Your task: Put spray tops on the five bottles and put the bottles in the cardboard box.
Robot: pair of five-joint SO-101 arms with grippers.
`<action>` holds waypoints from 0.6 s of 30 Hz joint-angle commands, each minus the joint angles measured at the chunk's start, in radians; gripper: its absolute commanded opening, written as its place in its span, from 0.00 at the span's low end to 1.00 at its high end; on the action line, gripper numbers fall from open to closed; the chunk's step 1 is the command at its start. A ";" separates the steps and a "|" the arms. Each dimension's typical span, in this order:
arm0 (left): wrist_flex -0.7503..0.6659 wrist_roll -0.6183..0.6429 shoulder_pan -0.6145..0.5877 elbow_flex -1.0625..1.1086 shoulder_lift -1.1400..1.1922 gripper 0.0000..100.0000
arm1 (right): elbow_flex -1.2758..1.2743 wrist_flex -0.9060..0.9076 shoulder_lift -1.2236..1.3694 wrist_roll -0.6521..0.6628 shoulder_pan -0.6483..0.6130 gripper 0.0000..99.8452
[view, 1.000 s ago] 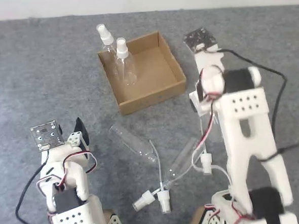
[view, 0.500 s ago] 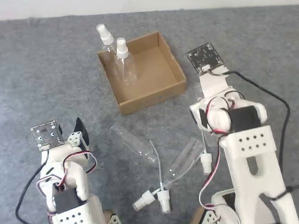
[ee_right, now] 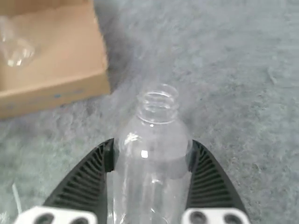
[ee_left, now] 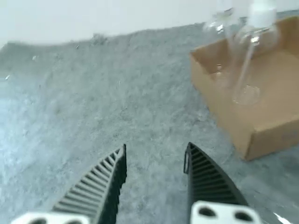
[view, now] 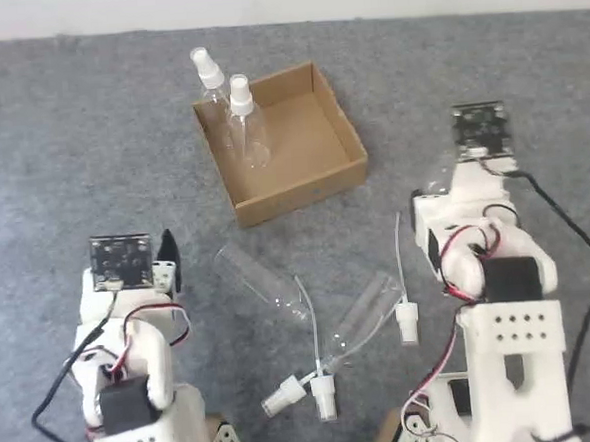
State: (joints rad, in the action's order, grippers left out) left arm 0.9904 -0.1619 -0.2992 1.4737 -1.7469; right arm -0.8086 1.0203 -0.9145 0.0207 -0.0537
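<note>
Right fingers (ee_right: 88, 179): clamp a clear topless bottle (ee_right: 150, 140) by its body just under the shoulder, one finger on each side, with the open neck pointing away from the wrist. Hold it above the grey worktop (ee_right: 233, 70), near the right side of the cardboard box (ee_right: 51, 88).

Left fingers (ee_left: 105, 182): half open, with nothing between them. Hover over the worktop at the front left, well apart from the box and pointed roughly towards it.

In the box, at its far left corner: two capped bottles (view: 244, 119) (view: 210, 86), clear with white spray tops, standing close together.

On the worktop in front of the box, between the two arms: two lying bottles (view: 261, 276) (view: 366, 310), clear, on their sides, without tops.

Also on the worktop: three loose spray tops, white, each with a thin dip tube. One (view: 408, 321) just beside the right-hand lying bottle, with its tube pointing towards the box. The other two (view: 326, 394) (view: 284, 394) close together, nearest the arm bases, with their tubes running up past the lying bottles.
</note>
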 commanded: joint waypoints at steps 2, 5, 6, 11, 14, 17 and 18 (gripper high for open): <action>0.138 -0.038 0.124 -0.179 -0.003 0.19 | -0.014 -0.062 -0.065 -0.069 0.074 0.06; 0.204 -0.051 0.210 -0.240 -0.003 0.19 | -0.032 -0.091 -0.071 -0.104 0.113 0.06; 0.219 -0.060 0.235 -0.252 -0.003 0.19 | -0.034 -0.097 -0.071 -0.115 0.122 0.06; 0.265 -0.089 0.351 -0.272 0.015 0.19 | -0.034 -0.105 -0.062 -0.132 0.157 0.06; 0.261 -0.100 0.419 -0.274 0.109 0.19 | -0.034 -0.107 -0.062 -0.132 0.163 0.06; 0.265 -0.101 0.502 -0.306 0.242 0.19 | -0.035 -0.119 -0.061 -0.141 0.163 0.06; 0.269 -0.101 0.534 -0.323 0.287 0.19 | -0.035 -0.119 -0.059 -0.146 0.170 0.06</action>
State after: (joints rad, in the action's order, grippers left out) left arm 1.2513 -0.2555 0.1626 1.2359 -1.5858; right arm -0.8562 0.9268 -0.9528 -0.1066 0.0967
